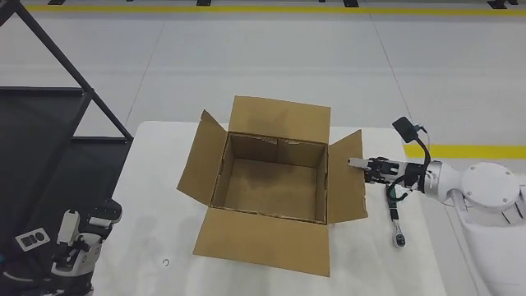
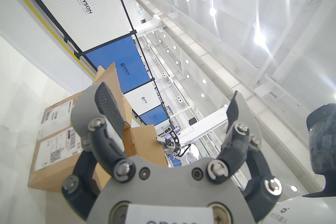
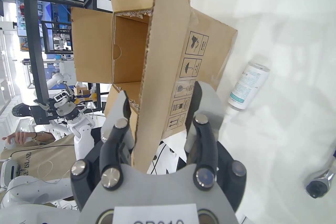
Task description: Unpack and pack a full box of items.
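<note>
White table is occupied at its centre by the open cardboard box, flaps spread outward. The box's right flap is straddled edge-on by the right gripper, fingers spread and no longer clamped. The left gripper, likewise released, is seen at the near left corner, well apart, so the flap is judged the right arm's to handle.

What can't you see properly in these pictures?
Bottle cap: right wrist view, washed out against the white table.
Ratchet handle: right wrist view, cut off by the picture's edge.
Box inside: left wrist view, hidden by its own wall.
</note>
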Controlling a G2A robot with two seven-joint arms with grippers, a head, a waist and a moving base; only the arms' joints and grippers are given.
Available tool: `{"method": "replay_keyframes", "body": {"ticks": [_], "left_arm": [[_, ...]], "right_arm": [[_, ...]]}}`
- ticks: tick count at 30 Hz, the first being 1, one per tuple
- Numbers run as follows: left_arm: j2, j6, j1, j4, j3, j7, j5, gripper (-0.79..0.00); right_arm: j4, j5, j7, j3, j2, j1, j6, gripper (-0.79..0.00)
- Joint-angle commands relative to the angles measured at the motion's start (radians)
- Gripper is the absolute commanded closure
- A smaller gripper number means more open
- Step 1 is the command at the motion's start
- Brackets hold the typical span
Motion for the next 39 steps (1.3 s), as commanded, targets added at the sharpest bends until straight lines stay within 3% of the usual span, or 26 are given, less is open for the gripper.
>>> {"method": "replay_keyframes", "body": {"ticks": [1, 14, 22, 25, 29, 35, 39], "left_arm": [[0.000, 0.003, -0.002, -0.004, -0.001, 0.000, 0.000, -0.785], [0.004, 0.060, -0.051, -0.018, -0.010, -0.004, 0.010, -0.785], [0.004, 0.076, -0.061, -0.022, 0.009, -0.003, 0.018, -0.785], [0.004, 0.076, -0.061, -0.022, 0.009, -0.003, 0.018, -0.785], [0.004, 0.089, -0.062, -0.022, 0.013, -0.002, 0.023, -0.785], [0.004, 0.092, -0.061, -0.010, 0.014, 0.004, 0.022, -0.785], [0.004, 0.097, -0.064, -0.011, 0.016, 0.005, 0.024, -0.785]], "right_arm": [[-0.017, -0.004, -0.023, 0.042, 0.007, -0.020, -0.001, -0.785], [-0.156, -0.086, -0.143, 0.344, 0.052, -0.285, -0.045, -0.785], [-0.156, -0.086, -0.143, 0.344, 0.052, -0.285, -0.045, -0.785], [-0.190, -0.283, -0.214, 0.279, 0.055, -0.316, -0.032, -0.785], [-0.196, -0.484, -0.186, 0.201, 0.065, -0.319, -0.017, -0.785], [-0.110, -0.634, -0.063, 0.111, 0.075, -0.294, -0.053, -0.785], [-0.044, -0.667, -0.045, 0.049, 0.073, -0.264, -0.062, -0.785]]}}
